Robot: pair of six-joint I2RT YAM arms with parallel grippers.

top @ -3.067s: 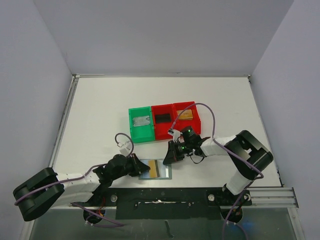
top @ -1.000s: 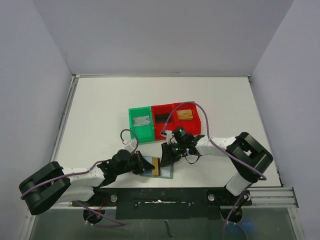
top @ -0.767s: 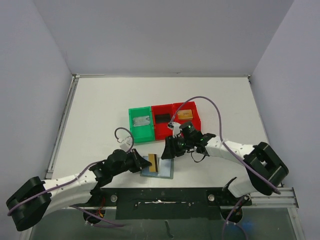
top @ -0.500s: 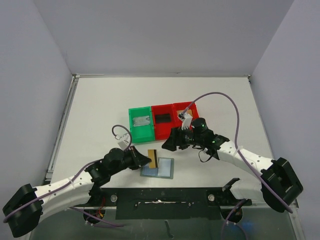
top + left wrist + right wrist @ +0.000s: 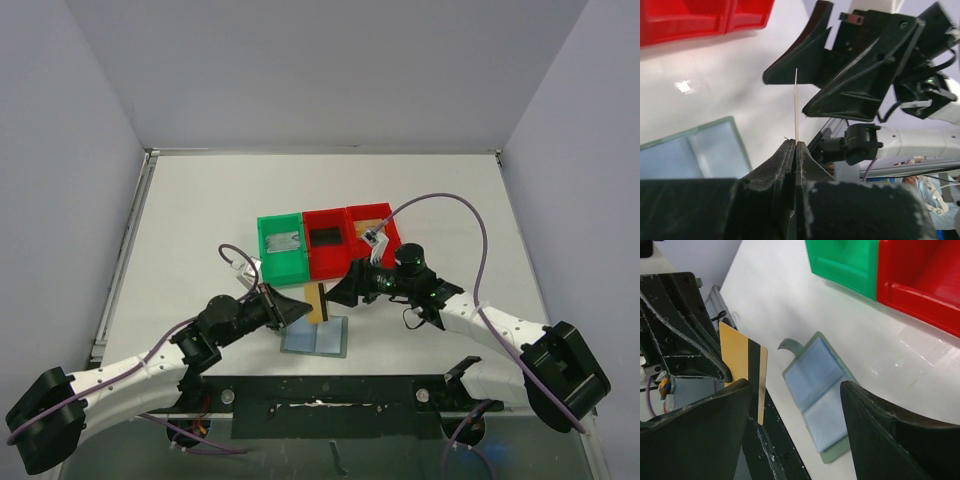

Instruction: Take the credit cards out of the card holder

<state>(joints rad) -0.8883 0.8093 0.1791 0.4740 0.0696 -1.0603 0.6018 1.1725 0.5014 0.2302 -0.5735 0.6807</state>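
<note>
Fingertips of the left gripper (image 5: 298, 309) are pressed tight together on the left edge of a gold credit card (image 5: 317, 301) with a dark stripe. The card stands upright in the air, clear of the table (image 5: 200, 220). From the left wrist it shows only as a thin edge-on line (image 5: 796, 102).

Just below it and a little to the right, the grey-blue card holder (image 5: 316, 337) lies flat and opened out, close to the middle of the table's near edge. Its clear pockets face up, and neither arm touches it.

To the right of the card, the right gripper (image 5: 343, 291) hangs with its jaws spread wide and nothing between them. Its fingers (image 5: 700, 435) reach toward the striped end of the card.

Behind, around the table's middle, sit three bins in a row. The green bin (image 5: 281, 265) has a silver-grey card (image 5: 285, 241), the red bin (image 5: 326, 262) has a black card (image 5: 326, 237), and a second red bin (image 5: 390, 240) stands rightmost.
</note>
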